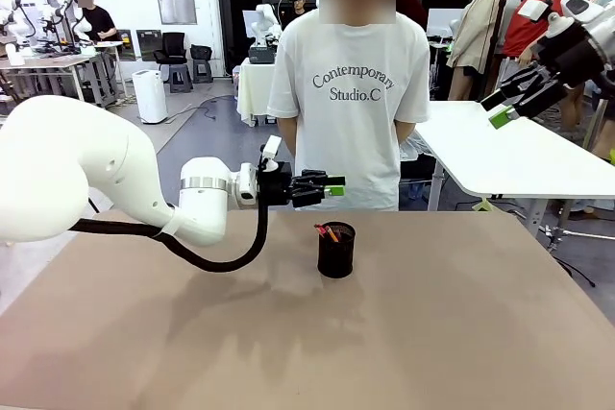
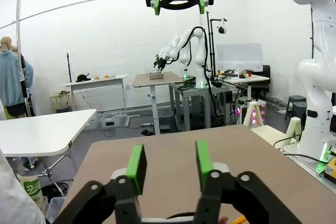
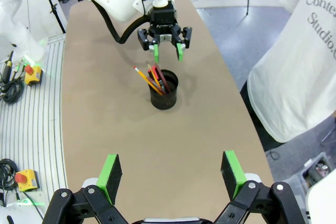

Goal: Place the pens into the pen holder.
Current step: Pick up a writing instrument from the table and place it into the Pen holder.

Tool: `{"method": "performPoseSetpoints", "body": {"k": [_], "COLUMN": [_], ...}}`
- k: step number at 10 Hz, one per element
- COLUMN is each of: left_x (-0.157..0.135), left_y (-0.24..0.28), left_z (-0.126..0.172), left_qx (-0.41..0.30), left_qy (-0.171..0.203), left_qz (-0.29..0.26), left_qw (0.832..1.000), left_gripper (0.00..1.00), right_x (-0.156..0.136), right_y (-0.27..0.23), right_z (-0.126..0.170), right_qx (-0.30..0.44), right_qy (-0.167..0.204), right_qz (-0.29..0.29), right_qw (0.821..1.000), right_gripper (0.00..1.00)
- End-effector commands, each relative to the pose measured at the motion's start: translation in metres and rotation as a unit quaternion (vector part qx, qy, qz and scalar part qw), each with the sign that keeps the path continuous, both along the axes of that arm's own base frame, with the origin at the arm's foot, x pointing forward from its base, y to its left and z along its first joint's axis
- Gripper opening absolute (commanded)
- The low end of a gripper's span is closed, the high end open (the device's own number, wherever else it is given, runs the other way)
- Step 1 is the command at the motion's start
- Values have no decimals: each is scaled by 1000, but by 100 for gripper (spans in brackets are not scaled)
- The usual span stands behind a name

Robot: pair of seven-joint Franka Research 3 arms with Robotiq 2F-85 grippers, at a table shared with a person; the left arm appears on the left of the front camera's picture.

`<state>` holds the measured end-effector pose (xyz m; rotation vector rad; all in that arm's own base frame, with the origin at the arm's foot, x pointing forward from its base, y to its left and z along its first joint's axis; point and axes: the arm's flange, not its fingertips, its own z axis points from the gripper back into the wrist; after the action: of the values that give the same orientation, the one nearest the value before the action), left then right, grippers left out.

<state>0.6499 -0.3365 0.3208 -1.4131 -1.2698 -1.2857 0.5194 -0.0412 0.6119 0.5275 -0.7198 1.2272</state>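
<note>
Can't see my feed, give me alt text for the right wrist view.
Several pens stand tilted in the black mesh pen holder on the brown table; the left gripper hangs open and empty beyond it, the right gripper wide open in the foreground.

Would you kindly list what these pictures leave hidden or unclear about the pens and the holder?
- Front view: the pens show as tips; the pen holder hides their shafts.
- Left wrist view: the bottom edge cuts off the pen holder's rim, behind the left gripper.
- Right wrist view: pens overlap; exact count unclear.
</note>
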Motion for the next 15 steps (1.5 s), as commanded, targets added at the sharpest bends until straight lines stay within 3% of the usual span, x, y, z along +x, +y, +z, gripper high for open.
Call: {"method": "performPoseSetpoints", "body": {"k": [1, 6, 7, 8, 9, 14, 15], "left_x": [2, 0, 0, -1, -2, -3, -6], "left_y": [3, 3, 3, 3, -1, -2, 4], "left_z": [3, 4, 4, 4, 0, -2, 9], "left_qx": [-1, 4, 2, -9, 2, 3, 40], "left_qy": [0, 3, 10, 41, 2, 12, 18], "left_qz": [-12, -21, -23, -34, -11, -13, -46], "left_qw": [1000, 1000, 1000, 999, 1000, 1000, 998], "left_gripper": [100, 100, 100, 100, 100, 100, 100], "right_x": [-1, -1, -1, -1, -1, -1, -1], "right_y": [0, 0, 0, 0, 0, 0, 0], "right_z": [2, 2, 2, 2, 2, 2, 2], "right_qx": [0, 0, 0, 0, 0, 0, 0], "right_qy": [1, 1, 1, 1, 1, 1, 1], "right_qz": [-2, -2, -2, -2, -2, -2, -2], "right_qw": [1000, 1000, 1000, 1000, 1000, 1000, 1000], "right_gripper": [100, 100, 100, 100, 100, 100, 100]}}
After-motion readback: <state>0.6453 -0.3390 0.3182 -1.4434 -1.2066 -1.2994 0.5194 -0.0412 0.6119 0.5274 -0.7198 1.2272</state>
